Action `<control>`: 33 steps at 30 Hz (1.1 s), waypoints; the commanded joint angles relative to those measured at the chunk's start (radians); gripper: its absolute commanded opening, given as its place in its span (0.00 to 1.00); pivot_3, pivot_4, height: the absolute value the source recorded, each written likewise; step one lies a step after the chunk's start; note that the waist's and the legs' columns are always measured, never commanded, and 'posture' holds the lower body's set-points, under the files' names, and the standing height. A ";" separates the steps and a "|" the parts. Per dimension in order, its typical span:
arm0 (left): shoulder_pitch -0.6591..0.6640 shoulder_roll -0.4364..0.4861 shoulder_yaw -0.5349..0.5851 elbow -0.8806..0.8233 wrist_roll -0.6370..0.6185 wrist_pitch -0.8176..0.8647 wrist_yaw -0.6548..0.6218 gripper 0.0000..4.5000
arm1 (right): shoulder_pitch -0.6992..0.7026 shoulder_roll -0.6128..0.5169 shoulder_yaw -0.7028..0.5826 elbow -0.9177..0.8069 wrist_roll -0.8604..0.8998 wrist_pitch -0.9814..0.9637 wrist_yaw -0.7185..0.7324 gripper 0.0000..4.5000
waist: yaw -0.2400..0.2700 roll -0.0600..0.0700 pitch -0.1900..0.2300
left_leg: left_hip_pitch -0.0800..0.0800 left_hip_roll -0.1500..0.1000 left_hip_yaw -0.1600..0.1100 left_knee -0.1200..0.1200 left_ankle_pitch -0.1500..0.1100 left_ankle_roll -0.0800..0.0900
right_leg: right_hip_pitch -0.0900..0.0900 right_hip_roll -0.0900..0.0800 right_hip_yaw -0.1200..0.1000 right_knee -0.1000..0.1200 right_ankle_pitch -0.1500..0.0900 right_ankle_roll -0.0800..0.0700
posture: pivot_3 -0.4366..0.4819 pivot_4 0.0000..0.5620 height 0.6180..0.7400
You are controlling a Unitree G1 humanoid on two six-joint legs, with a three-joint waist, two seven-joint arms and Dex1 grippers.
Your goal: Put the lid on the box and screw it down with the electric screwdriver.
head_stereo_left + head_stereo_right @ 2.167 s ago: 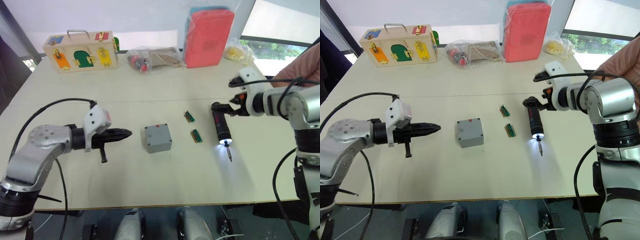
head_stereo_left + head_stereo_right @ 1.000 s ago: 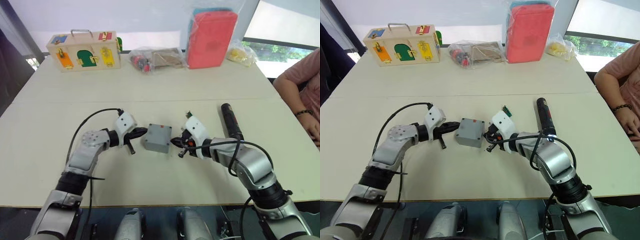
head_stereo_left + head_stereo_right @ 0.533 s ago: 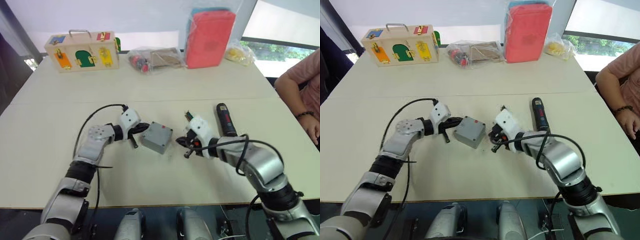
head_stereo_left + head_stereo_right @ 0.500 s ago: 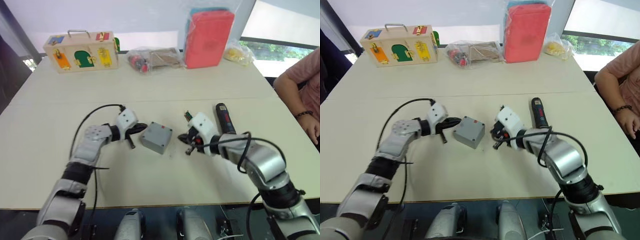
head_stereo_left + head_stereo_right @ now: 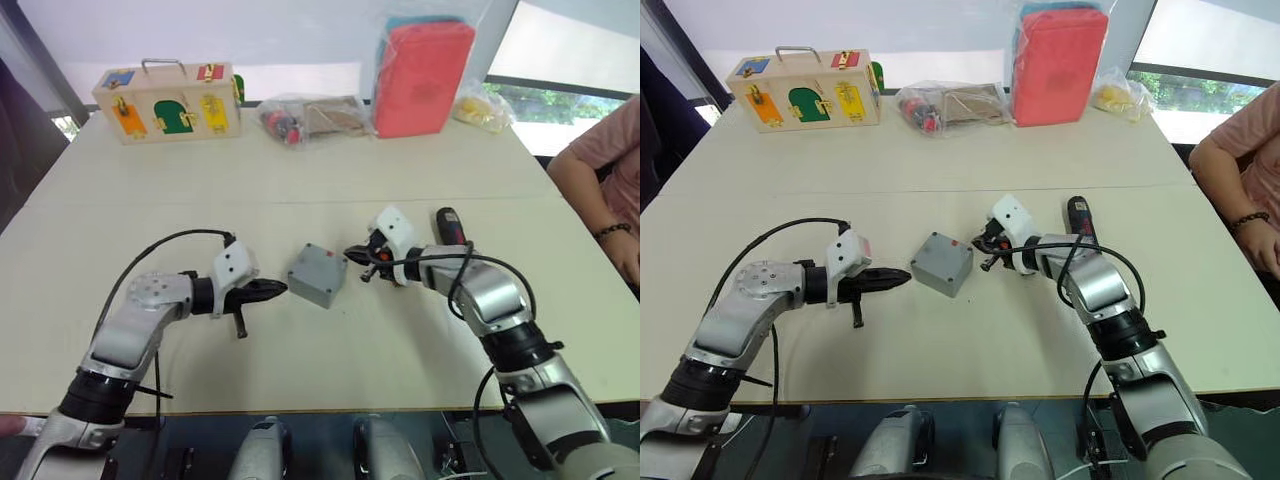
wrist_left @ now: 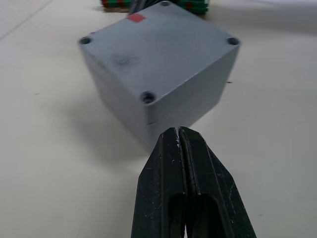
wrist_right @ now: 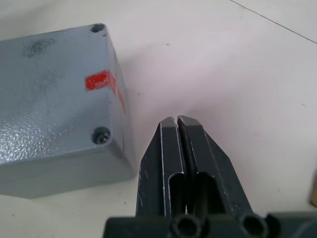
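Note:
The grey box [image 5: 318, 274] sits at the table's middle, turned at an angle. The lid [image 6: 163, 49] lies on top of it, with a red spot [image 6: 136, 18], screw holes in its corners and a seam below. My left gripper [image 5: 277, 289] is shut and empty, its tip just short of the box's near left side. My right gripper [image 5: 351, 253] is also shut and empty, close to the box's far right corner. The black electric screwdriver [image 5: 448, 224] lies on the table beyond my right forearm, partly hidden by it.
Green connector blocks [image 6: 193, 4] lie just to the right of the box. At the table's far edge stand a wooden latch box [image 5: 168, 103], a clear bag of parts [image 5: 310, 117], a red pouch [image 5: 422, 75] and a yellow bag [image 5: 480, 108]. A person's arm [image 5: 612, 175] shows at the right edge.
The left gripper has moved a little closer to the box's left side. The right gripper has moved to the left, up to the box's far right corner. The left stayed shut; the right has closed.

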 commanded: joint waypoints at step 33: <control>-0.088 -0.011 -0.011 0.088 0.055 -0.089 0.008 0.00 | 0.108 -0.049 -0.138 -0.351 0.003 0.169 -0.037 0.01 | 0.000 0.000 0.000 | 0.000 0.000 0.000 0.000 0.000 -0.001 | 0.000 0.000 0.000 0.001 0.000 0.000 | 0.48 0.27 0.92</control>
